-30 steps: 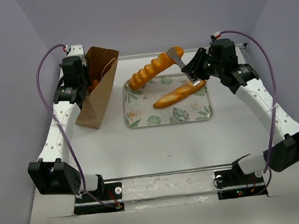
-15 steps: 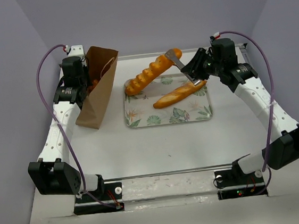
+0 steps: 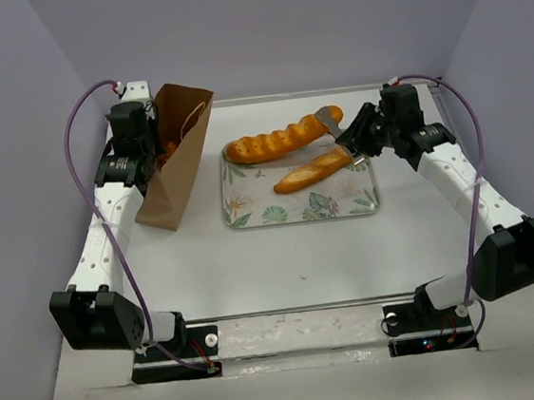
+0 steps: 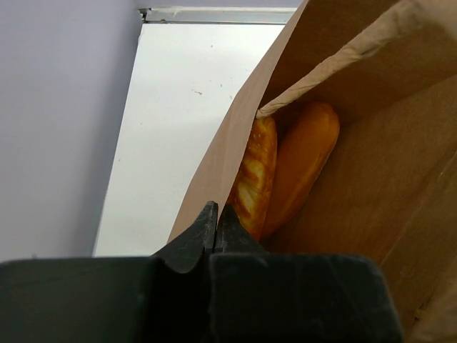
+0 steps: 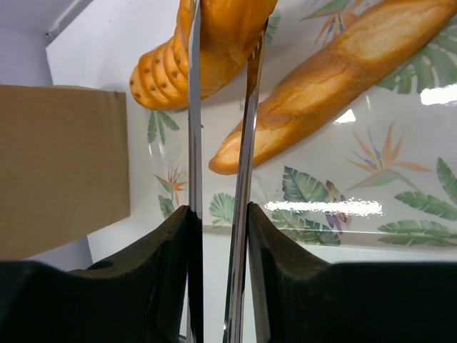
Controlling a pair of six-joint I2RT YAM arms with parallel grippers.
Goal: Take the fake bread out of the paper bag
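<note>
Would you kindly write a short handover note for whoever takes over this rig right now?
Left gripper: shut, apparently pinching the paper bag at its rim.
Right gripper: partly open around the end of the large loaf, over the far edge of the tray.
Done: slim loaf lies on the tray; large loaf is out of the bag.
Left: set the large loaf down; a scored loaf and a smooth loaf remain inside the bag.
</note>
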